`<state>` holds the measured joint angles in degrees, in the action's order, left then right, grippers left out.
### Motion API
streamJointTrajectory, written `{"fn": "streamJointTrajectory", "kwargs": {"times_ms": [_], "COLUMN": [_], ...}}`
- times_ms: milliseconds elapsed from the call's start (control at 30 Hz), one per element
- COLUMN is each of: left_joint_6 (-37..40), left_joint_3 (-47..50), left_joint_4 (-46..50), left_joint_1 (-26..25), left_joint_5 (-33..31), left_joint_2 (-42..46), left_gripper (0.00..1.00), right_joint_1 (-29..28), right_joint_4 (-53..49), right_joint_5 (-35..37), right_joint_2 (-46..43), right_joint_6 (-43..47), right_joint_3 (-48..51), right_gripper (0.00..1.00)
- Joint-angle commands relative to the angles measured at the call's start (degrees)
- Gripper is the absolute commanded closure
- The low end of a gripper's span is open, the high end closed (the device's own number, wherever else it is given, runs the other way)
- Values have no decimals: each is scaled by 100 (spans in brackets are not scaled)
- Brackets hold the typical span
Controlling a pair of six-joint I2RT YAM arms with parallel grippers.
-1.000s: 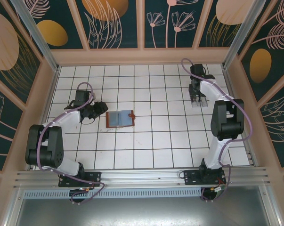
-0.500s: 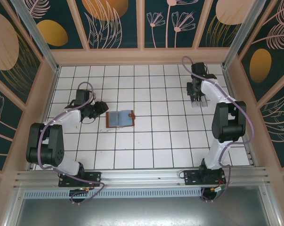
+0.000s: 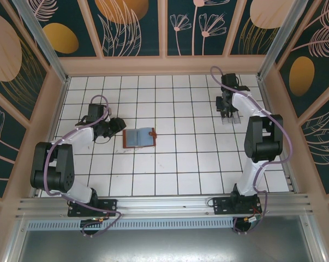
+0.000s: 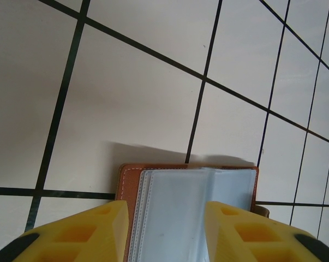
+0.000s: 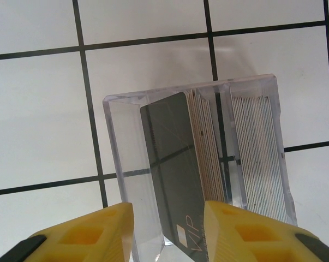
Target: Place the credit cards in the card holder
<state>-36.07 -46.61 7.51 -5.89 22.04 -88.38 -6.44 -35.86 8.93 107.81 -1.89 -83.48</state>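
Two pincers, both with fingers apart. Card holder (image 3: 139, 137) lies open and flat on the tiled worktop (image 3: 180, 164), left of centre, clear sleeves up, tab on its right. Left pincer (image 3: 119, 126) sits just beside its left edge, gripping nothing. Farther back on the right, credit cards (image 5: 208, 147) stand on edge in a clear box (image 5: 123, 131), one dark card (image 5: 172, 164) leaning. Right pincer (image 3: 228, 111) hovers over that box, empty.
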Motion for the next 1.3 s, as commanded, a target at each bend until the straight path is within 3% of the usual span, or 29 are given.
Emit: {"fn": "streamJointTrajectory", "kwargs": {"times_ms": [0,633,1067,1267], "left_joint_6": [-24,-58,-31,-62], "left_joint_3": [-75,-36,-56,3], "left_joint_4": [-78,-138,-94,-157], "left_joint_1": [-17,-17,-17,-18], "left_joint_5": [91,120,139,163], "left_joint_2": [-66,-73,-64,-78], "left_gripper": [58,58,59,59], "right_joint_1": [22,41,38,39], "right_joint_4": [-79,231,250,178], "right_joint_5": [-56,510,83,35], "right_joint_2": [40,-304,-268,-304], "right_joint_6": [-54,-61,-112,-51], "right_joint_3": [-99,200,347,280], "right_gripper": [63,59,75,92]}}
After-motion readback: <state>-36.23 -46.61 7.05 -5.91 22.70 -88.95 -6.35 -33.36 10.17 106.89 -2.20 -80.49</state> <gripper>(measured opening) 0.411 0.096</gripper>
